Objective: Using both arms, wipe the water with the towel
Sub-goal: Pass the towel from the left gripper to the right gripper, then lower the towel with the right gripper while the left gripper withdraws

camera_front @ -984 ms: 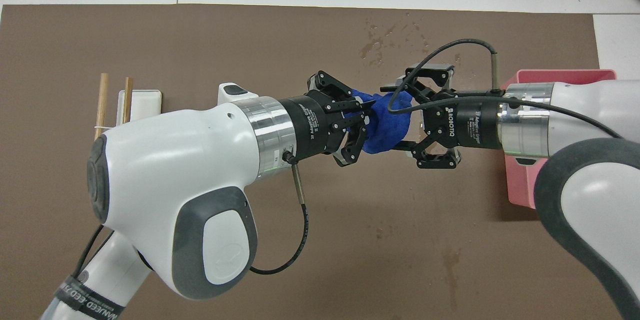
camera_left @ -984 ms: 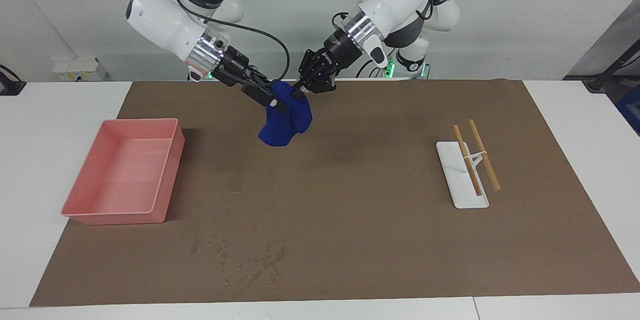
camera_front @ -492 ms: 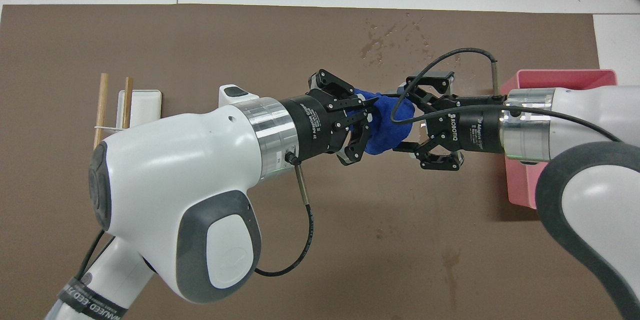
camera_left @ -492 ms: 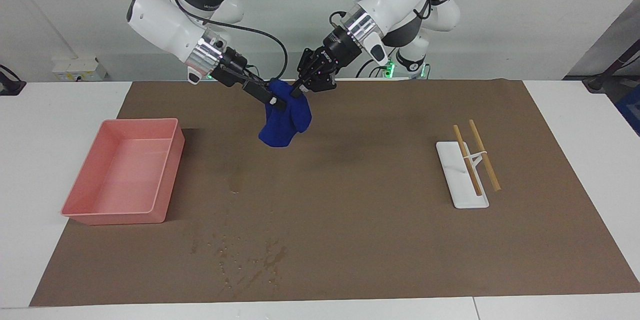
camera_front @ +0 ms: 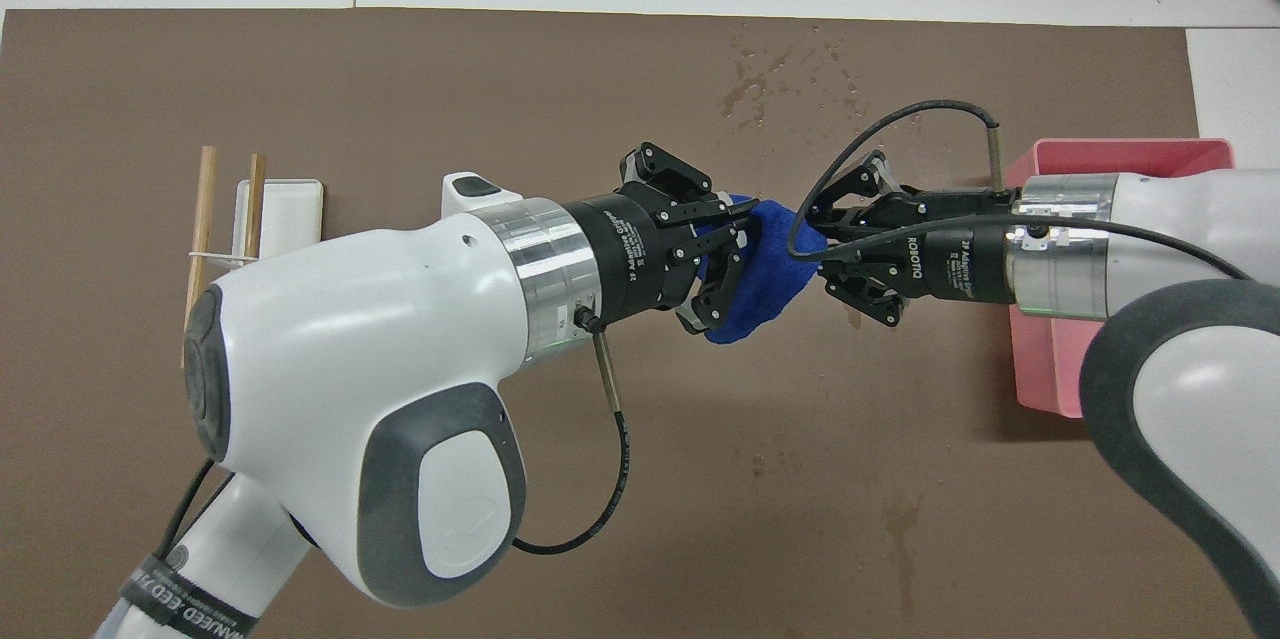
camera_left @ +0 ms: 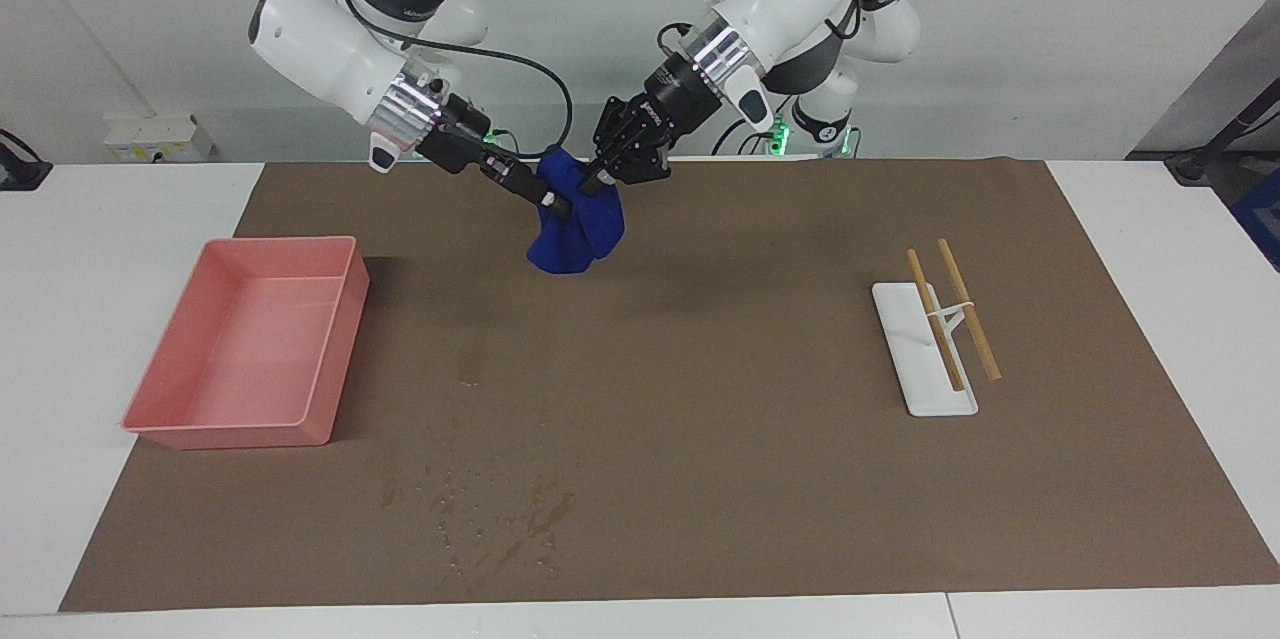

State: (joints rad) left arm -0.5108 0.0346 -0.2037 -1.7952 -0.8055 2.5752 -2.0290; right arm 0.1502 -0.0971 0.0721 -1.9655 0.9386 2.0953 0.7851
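The royal blue towel hangs bunched in the air over the brown mat, at the robots' end of the table. My left gripper is shut on its upper part from the left arm's side. My right gripper has its fingertips shut on the towel's other edge. The water is scattered drops and smears on the mat, farther from the robots than the towel and toward the right arm's end. Both arms stretch in well above the mat.
A pink tray sits at the right arm's end. A white rest with two wooden sticks lies toward the left arm's end. The scattered water drops lie toward the mat's edge farthest from the robots.
My right gripper's open fingers have closed onto the towel's edge. The towel has stayed at about the same height, bunched between the two grippers. The left gripper kept its grip.
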